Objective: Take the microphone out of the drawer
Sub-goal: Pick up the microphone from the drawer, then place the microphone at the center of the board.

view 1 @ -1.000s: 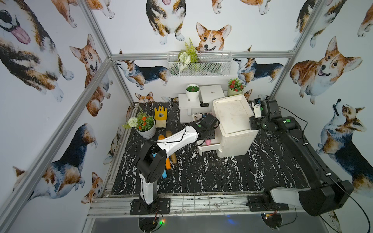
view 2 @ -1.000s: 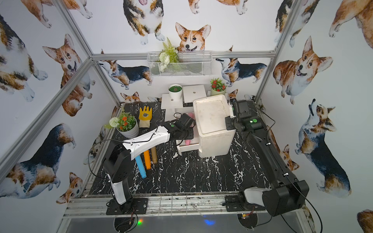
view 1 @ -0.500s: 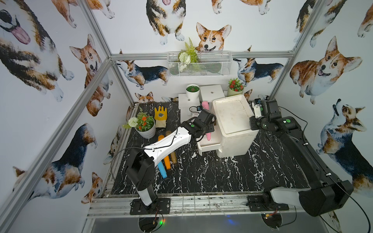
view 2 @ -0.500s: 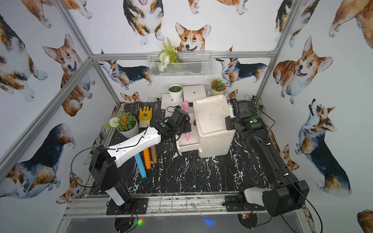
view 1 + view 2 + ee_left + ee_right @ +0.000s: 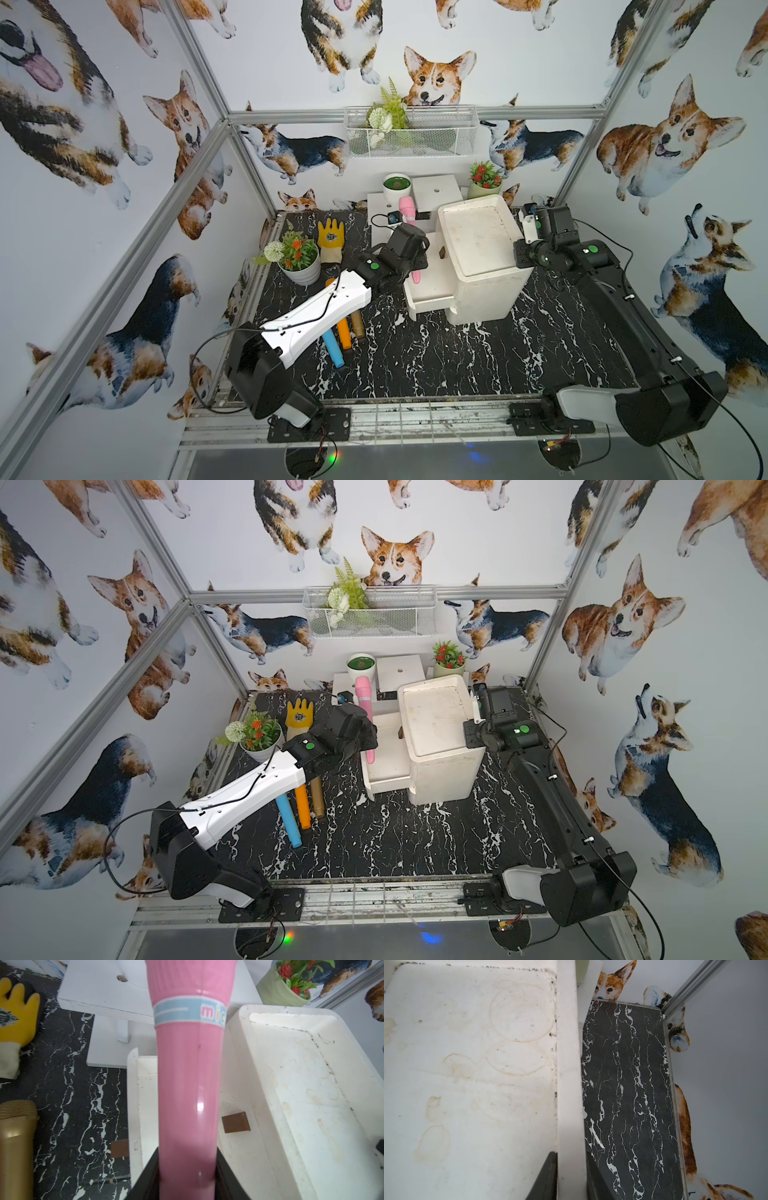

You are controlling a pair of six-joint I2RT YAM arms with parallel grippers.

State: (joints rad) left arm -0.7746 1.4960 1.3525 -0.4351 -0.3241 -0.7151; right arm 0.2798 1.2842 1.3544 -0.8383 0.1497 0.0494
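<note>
Left gripper [image 5: 188, 1169] grasps the microphone [image 5: 405, 210] over the drawer [image 5: 430, 287]; lift it clear leftward, right gripper [image 5: 571, 1160] clamped on the cabinet [image 5: 473, 241] rim.

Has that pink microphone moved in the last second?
Yes. The left gripper has lifted the microphone up from the open drawer; its head now reaches toward the white pot.

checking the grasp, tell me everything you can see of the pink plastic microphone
The pink plastic microphone is glossy and tapered, with a ribbed wider head and a light blue band lettered "mic". The left gripper clamps its narrow handle from both sides. It is held over the open white drawer, head toward the back wall, thin tail sticking out behind the gripper.
</note>
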